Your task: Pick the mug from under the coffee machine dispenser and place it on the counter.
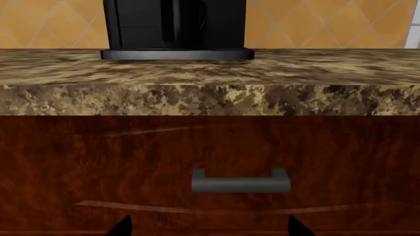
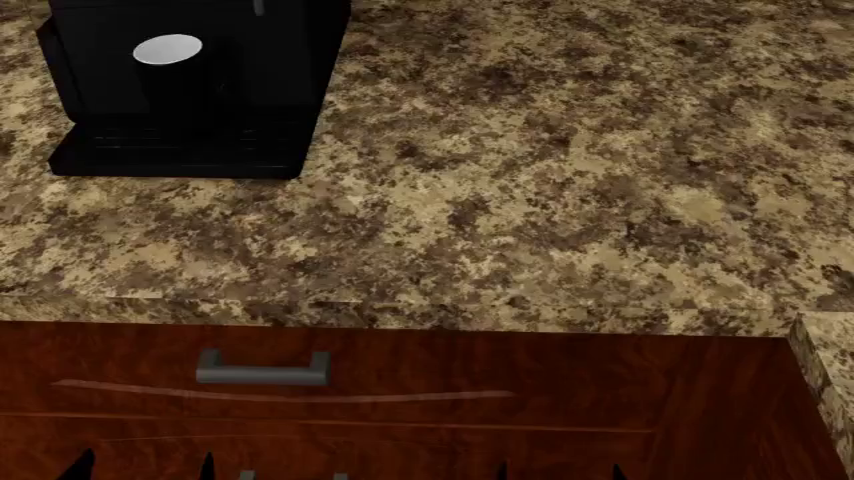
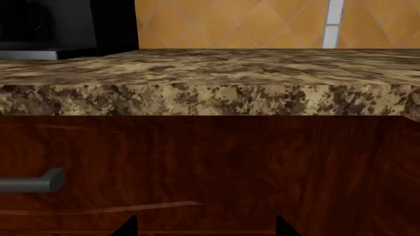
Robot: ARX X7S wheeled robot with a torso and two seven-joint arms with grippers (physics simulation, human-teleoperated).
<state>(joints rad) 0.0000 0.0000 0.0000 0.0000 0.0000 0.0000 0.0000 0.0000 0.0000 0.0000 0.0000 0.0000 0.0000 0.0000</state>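
Observation:
The black mug (image 2: 171,72) with a white inside stands in the front bay of the glossy black coffee machine (image 2: 267,70), on its drip tray, at the far left of the speckled granite counter (image 2: 534,180). In the left wrist view the machine (image 1: 177,27) sits on the counter (image 1: 210,73); the mug there blends into the black bay. My left gripper (image 1: 206,228) is open and empty, low in front of the drawer. My right gripper (image 3: 203,227) is open and empty too, below the counter edge (image 3: 210,98). Only the fingertips of both show at the bottom of the head view.
A reddish-brown wooden drawer front (image 2: 400,400) with a grey handle (image 2: 263,368) lies under the counter edge. The handle also shows in the left wrist view (image 1: 241,181). An orange tiled wall (image 3: 262,24) backs the counter. A side counter edge (image 2: 827,380) juts at the right.

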